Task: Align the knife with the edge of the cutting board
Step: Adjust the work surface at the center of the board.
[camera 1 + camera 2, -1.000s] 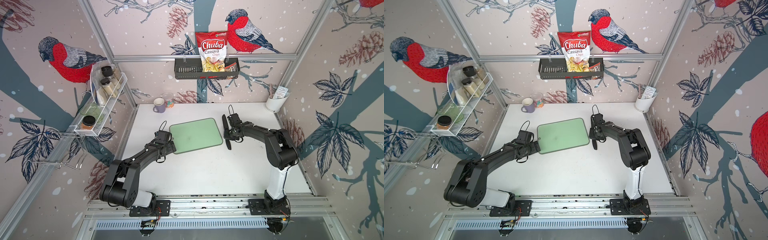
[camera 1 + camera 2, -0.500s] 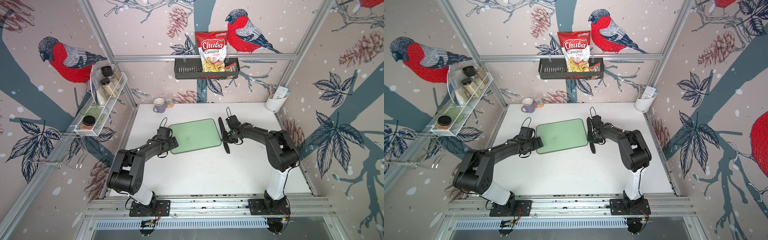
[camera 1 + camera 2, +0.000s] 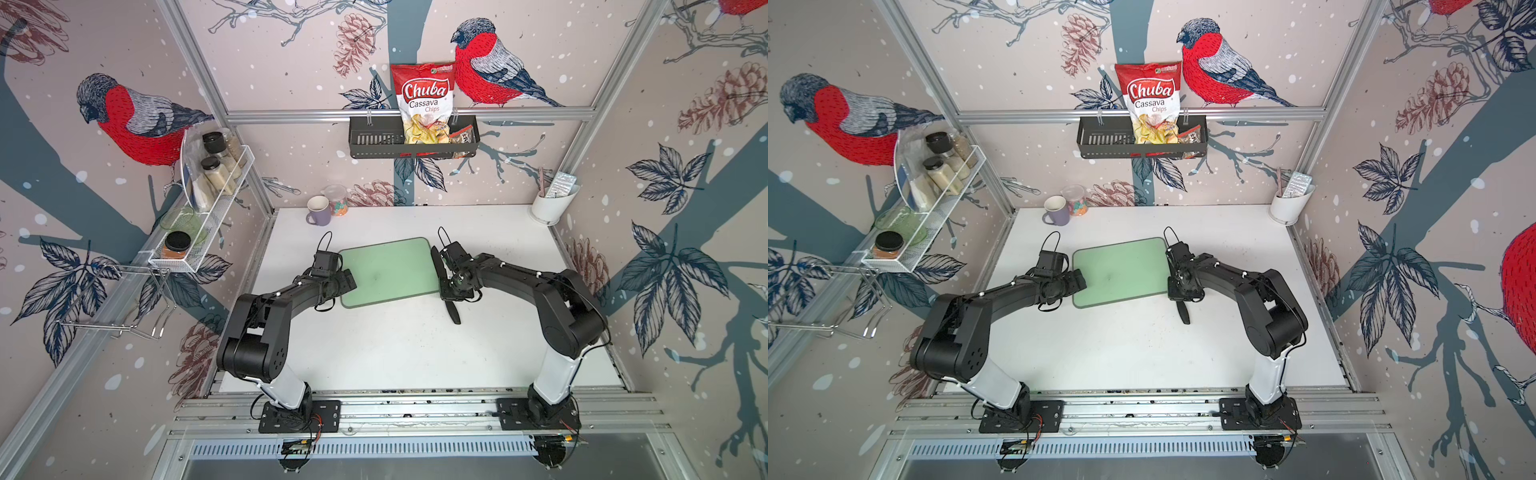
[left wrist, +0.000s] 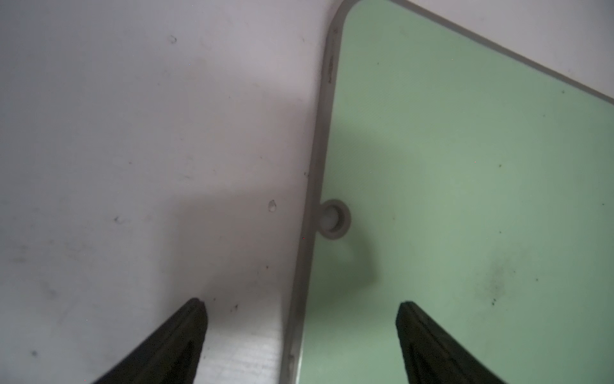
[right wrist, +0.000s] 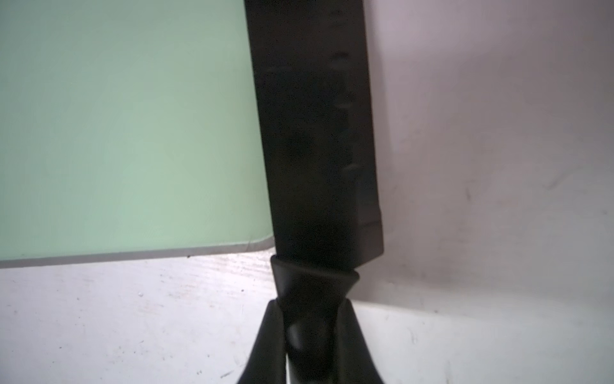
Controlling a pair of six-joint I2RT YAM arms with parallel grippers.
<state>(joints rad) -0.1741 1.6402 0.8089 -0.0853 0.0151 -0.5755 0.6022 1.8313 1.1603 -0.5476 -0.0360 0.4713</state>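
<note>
The knife [image 3: 454, 312] is running along the cutting board's [image 3: 386, 270] 3 o'clock edge, blade tip pointing toward 11 o'clock, handle sticking out past the board's corner toward 5 o'clock. In the right wrist view its blade [image 5: 315, 133] is covering that rim; whether it is touching the board I cannot tell. The right claw [image 5: 311, 335] is clamping the handle just behind the blade. The board is lying flat in the middle of the worktop [image 3: 415, 353]. At its 9 o'clock edge the left claw [image 4: 302, 306] is holding its fingers [image 4: 179, 339] apart, one over the worktop, one over the board, gripping nothing, near the round hole [image 4: 332, 219]. A purple mug [image 3: 318, 210] is standing at the worktop's 11 o'clock corner, a white pot [image 3: 550, 205] at 1 o'clock.
</note>
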